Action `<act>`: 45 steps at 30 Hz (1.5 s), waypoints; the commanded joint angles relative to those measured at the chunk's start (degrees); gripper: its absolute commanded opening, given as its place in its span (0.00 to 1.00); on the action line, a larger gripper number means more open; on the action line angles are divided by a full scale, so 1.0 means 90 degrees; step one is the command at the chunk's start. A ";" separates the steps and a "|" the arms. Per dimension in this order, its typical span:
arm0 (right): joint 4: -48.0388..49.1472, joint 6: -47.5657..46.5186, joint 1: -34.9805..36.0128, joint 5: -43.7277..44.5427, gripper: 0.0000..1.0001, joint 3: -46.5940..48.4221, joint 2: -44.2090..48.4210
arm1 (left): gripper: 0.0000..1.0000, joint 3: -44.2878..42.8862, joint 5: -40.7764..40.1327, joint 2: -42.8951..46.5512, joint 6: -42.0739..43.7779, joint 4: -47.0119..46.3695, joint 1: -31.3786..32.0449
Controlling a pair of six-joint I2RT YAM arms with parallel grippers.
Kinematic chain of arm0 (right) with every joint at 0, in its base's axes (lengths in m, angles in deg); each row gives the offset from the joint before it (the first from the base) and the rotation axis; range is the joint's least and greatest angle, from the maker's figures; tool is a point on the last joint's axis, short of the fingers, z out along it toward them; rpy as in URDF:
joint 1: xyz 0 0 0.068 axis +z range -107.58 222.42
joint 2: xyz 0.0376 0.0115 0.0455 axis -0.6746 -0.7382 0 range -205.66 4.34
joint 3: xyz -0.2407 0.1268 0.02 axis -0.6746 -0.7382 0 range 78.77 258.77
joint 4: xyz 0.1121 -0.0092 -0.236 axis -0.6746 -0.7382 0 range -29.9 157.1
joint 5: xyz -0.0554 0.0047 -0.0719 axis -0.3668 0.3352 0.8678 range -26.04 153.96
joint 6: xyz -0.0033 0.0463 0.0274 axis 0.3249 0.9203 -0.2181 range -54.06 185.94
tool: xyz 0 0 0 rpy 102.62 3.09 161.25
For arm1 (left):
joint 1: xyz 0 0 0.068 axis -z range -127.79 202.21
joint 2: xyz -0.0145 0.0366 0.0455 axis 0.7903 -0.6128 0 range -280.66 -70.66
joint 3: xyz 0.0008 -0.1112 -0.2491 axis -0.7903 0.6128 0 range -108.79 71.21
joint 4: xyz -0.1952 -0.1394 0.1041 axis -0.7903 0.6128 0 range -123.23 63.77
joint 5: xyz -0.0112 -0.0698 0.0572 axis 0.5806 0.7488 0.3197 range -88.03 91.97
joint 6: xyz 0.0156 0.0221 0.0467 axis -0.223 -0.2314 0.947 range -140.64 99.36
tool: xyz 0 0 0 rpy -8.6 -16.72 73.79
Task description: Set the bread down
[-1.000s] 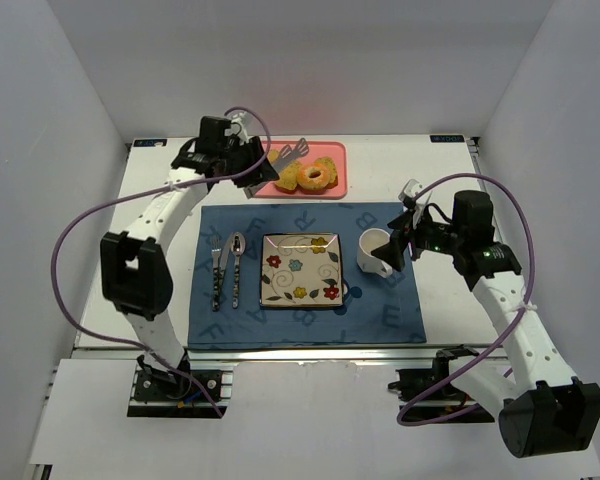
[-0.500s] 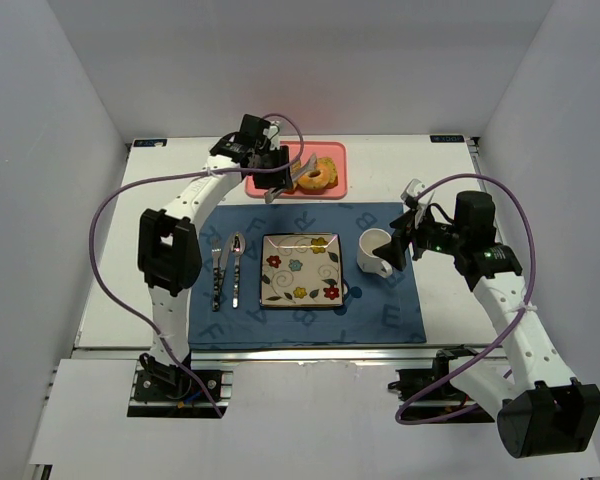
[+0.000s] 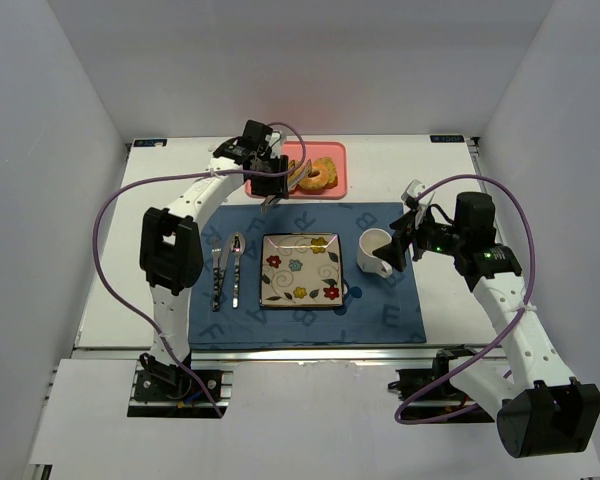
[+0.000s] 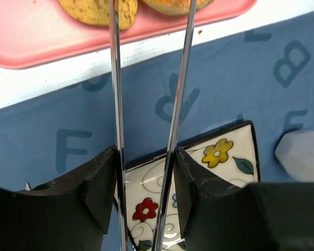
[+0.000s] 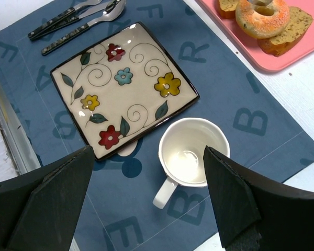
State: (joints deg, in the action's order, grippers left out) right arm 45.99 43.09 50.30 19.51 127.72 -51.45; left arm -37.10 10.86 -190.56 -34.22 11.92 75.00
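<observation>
The bread lies on a pink tray (image 3: pixel 336 160): a glazed bagel ring (image 3: pixel 319 175) with wedge slices (image 3: pixel 292 178) beside it. It also shows in the right wrist view (image 5: pixel 262 16). My left gripper (image 3: pixel 271 184) is shut on metal tongs (image 4: pixel 116 78), just in front of the tray. The two blades are apart and reach over the wedge (image 4: pixel 97 10) and the bagel (image 4: pixel 175 4); their tips are out of the wrist view. A square flowered plate (image 3: pixel 300 268) lies bare on the blue mat. My right gripper (image 3: pixel 405 236) hangs open and empty over a white cup (image 5: pixel 193 154).
A blue lettered placemat (image 3: pixel 390 310) covers the middle of the table. A fork and spoon (image 3: pixel 227 268) lie left of the plate. The white cup (image 3: pixel 375 250) stands right of the plate. White walls close in on three sides.
My left gripper has come down and turned with the tongs, and the blades now point at the bread. The right arm has not moved.
</observation>
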 commanded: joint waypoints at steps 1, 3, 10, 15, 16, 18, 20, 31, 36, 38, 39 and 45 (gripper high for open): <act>0.0187 0.0098 -0.0036 -0.0218 0.89 0.0020 0.0027 | 0.54 0.0101 0.0165 0.0490 0.0162 0.0032 0.0027; 0.0187 0.0098 -0.0045 -0.0218 0.89 0.0030 0.0037 | 0.54 0.0101 0.0291 0.0441 0.0181 0.0091 0.0027; 0.0157 0.0088 -0.0065 -0.0198 0.89 -0.0028 0.0076 | 0.30 0.0092 0.0389 0.0421 0.0201 0.0130 0.0027; 0.0157 0.0098 -0.0075 -0.0198 0.89 -0.0019 0.0095 | 0.14 -0.0084 0.0536 0.0606 0.0094 0.0023 0.0027; 0.0157 0.0098 -0.0075 -0.0189 0.89 -0.0028 0.0095 | 0.12 -0.0104 0.0623 0.0675 0.0064 -0.0035 0.0027; 0.0148 0.0098 -0.0084 -0.0208 0.89 -0.0029 0.0105 | 0.06 -0.0085 0.0692 0.0937 -0.0072 -0.0181 0.0027; 0.0147 0.0098 -0.0084 -0.0208 0.89 -0.0029 0.0124 | 0.04 -0.0075 0.0868 0.1124 -0.0209 -0.0387 0.0027; 0.0118 0.0117 -0.0124 -0.0237 0.89 -0.0077 0.0213 | 0.00 0.3024 0.1678 0.3874 -0.0434 -0.0144 0.0027; 0.0109 0.0137 -0.0123 -0.0315 0.89 -0.0029 0.0125 | 0.00 0.4523 0.1971 0.5078 -0.0317 0.0266 0.0076; 0.0108 0.0175 -0.0114 -0.0374 0.90 -0.0009 0.0066 | 0.02 0.5051 0.2011 0.5429 -0.0336 0.0228 0.0153; 0.0108 0.0195 -0.0114 -0.0403 0.89 0.0001 0.0056 | 0.03 0.5197 0.1992 0.5499 -0.0356 0.0189 0.0202; 0.0079 0.0205 -0.0114 -0.0443 0.89 0.0089 0.0007 | 0.27 0.5716 0.1611 0.5607 -0.0532 -0.0065 0.0466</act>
State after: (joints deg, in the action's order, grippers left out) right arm 46.06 44.45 49.51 17.15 127.63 -51.34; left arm 14.43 25.87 -142.26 -38.31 14.76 78.32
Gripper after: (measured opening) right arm 0.895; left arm 0.327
